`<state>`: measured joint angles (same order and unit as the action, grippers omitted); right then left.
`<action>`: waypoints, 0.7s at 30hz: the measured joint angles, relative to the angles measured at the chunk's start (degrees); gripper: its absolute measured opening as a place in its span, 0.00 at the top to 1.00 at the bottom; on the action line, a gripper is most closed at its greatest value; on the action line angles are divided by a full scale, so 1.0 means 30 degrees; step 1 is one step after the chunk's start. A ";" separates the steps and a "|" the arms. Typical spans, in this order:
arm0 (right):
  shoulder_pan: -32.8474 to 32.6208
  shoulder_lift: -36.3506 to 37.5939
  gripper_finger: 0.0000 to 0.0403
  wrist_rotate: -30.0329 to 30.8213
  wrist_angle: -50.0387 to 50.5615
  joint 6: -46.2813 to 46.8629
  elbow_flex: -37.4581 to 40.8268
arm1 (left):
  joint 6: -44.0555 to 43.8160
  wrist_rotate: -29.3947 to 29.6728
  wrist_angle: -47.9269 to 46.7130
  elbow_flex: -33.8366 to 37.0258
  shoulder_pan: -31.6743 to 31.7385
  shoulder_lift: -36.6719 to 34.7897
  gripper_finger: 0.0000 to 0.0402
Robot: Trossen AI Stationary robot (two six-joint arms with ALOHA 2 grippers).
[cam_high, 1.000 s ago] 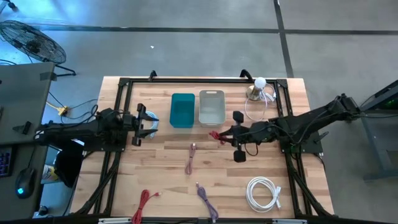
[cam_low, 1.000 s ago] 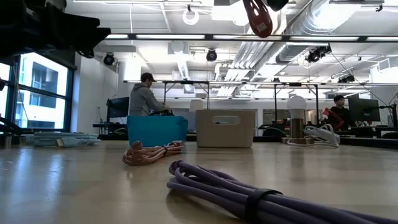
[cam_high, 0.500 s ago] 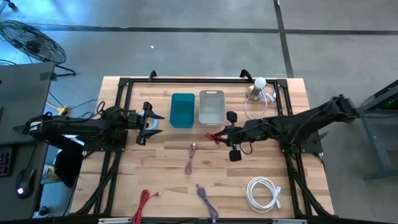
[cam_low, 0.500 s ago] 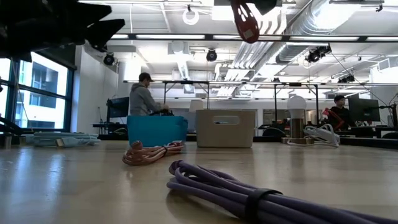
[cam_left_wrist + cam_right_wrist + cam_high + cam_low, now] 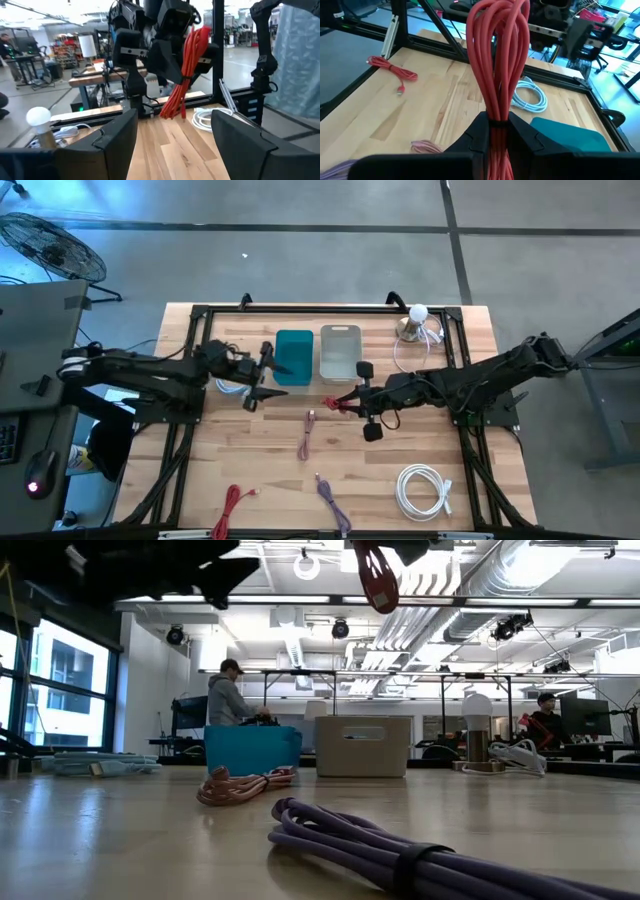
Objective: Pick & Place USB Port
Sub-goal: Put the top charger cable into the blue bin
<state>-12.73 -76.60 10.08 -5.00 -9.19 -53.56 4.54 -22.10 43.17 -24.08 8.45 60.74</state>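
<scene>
The left gripper [image 5: 268, 371] has swung right toward the teal plastic bin [image 5: 293, 356], fingers spread, empty. The right gripper [image 5: 352, 396] pinches the coiled red cable [image 5: 497, 65] above mid-table.

A pale wooden table [image 5: 270, 460] with a smooth planked top carries a matt black metal frame [image 5: 195, 340]; beside its far rail sit a teal plastic bin [image 5: 293, 357] and a grey plastic bin [image 5: 340, 352], while the red cable [image 5: 497, 65] looks rubbery and slightly glossy.
</scene>
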 joint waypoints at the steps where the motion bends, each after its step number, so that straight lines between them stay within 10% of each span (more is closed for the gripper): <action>1: 0.0000 0.0000 0.91 -0.0014 -0.0013 0.0007 0.0000 | 0.0066 -0.0026 -0.0011 -0.0354 -0.0118 0.0493 0.38; 21: 0.0000 0.0000 0.91 -0.0526 -0.0264 -0.0095 0.0000 | 0.2087 0.0003 -0.0033 -0.5478 -0.2821 0.5471 0.38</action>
<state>-12.73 -76.60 8.50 -5.79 -9.47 -53.56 10.80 -22.10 43.07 -40.52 -0.02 77.16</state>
